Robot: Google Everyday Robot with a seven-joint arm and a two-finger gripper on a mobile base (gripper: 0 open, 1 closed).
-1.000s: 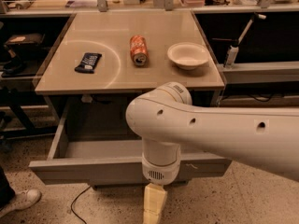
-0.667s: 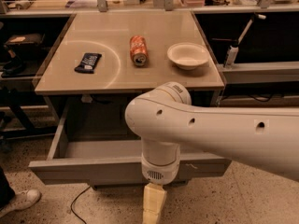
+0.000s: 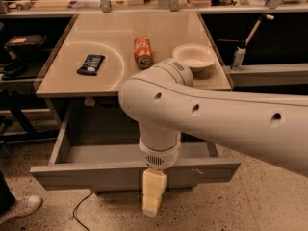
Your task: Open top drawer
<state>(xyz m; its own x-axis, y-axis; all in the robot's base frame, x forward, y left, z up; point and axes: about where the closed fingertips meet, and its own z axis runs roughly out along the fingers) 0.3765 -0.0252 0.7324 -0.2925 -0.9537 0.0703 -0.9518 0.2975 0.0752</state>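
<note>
Camera view: top drawer (image 3: pixel 91 175) stands open, pincer (image 3: pixel 152 205) before its front.

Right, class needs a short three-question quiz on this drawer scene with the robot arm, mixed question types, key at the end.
1. True or false: the top drawer is shut flush under the table.
2. How does the orange can lie? A) upright on the table B) on its side on the table C) inside the drawer
3. Fill in: the gripper hangs low, before the drawer's ____ panel.
Key: 1 false, it is pulled out with its interior showing; 2 B; 3 front.
</note>
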